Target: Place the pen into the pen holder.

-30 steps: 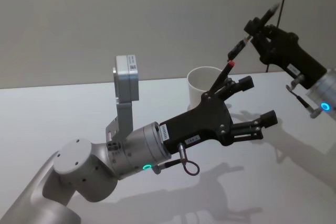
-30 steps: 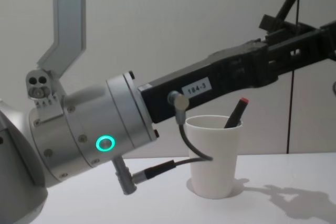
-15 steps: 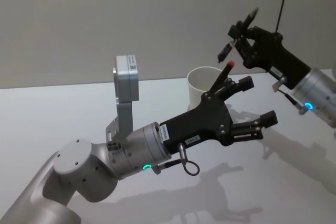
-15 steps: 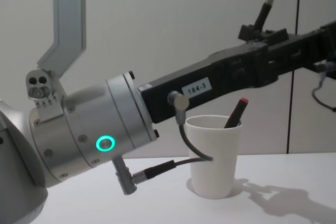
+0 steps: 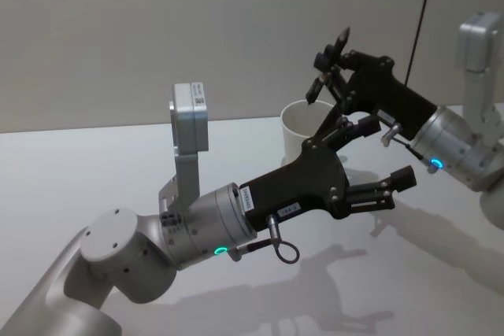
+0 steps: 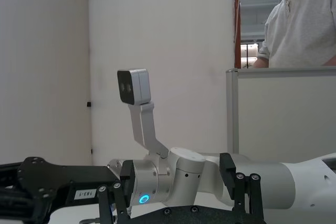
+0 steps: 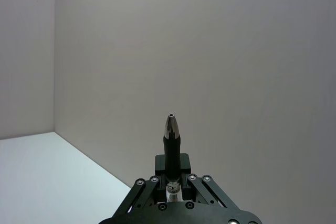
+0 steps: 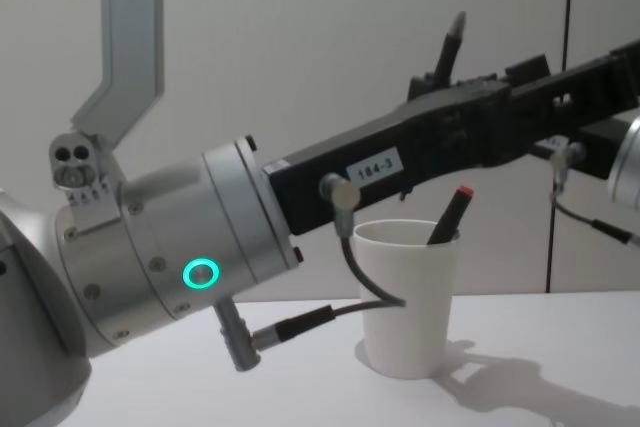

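Note:
The pen holder, a white paper cup (image 5: 302, 122) (image 8: 405, 297), stands at the table's far middle. A red-tipped pen (image 8: 450, 213) leans inside it. My right gripper (image 5: 327, 66) (image 7: 172, 183) is shut on a dark pen (image 5: 339, 41) (image 7: 171, 139) (image 8: 453, 35), held nearly upright with its metal tip up. It hovers above the cup's right rim. My left gripper (image 5: 384, 152) hangs open and empty just in front and to the right of the cup, below the right gripper.
The left arm's body (image 8: 190, 257) and its wrist camera mount (image 5: 190, 127) rise to the left of the cup. The white table (image 5: 94, 163) stretches bare to the left. A dark seam runs down the back wall.
My right gripper has carried the dark pen leftward and lower, from the far right to above the cup. The left arm has not moved.

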Available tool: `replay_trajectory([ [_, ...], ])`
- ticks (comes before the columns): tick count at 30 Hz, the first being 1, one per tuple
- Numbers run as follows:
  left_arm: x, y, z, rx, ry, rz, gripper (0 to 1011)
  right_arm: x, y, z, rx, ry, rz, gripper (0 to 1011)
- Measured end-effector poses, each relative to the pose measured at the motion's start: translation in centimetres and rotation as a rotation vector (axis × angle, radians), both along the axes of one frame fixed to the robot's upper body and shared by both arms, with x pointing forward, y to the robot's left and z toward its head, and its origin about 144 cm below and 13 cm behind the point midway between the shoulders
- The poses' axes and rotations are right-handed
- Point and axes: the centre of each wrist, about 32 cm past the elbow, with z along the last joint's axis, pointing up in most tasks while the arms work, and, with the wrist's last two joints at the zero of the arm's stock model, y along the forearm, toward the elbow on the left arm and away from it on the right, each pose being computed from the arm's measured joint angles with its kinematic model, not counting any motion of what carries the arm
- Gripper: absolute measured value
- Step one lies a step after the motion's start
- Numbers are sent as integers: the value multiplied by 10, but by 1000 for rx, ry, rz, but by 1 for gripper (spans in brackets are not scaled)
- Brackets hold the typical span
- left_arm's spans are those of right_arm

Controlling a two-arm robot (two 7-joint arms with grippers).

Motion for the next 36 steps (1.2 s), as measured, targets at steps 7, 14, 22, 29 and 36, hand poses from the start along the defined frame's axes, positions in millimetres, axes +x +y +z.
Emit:
replay_trajectory([
  [7, 0, 0, 0, 0, 0, 0, 1001, 1, 7, -2, -51, -6, -9, 132],
  [14, 0, 0, 0, 0, 0, 0, 1001, 0, 12, -4, -100, -13, -39, 132],
  [22, 0, 0, 0, 0, 0, 0, 1001, -3, 15, -7, -131, -18, -64, 132],
  [29, 0, 0, 0, 0, 0, 0, 1001, -6, 17, -9, -144, -6, -77, 132],
  [36, 0, 0, 0, 0, 0, 0, 1001, -10, 19, -12, -152, 22, -95, 132],
])
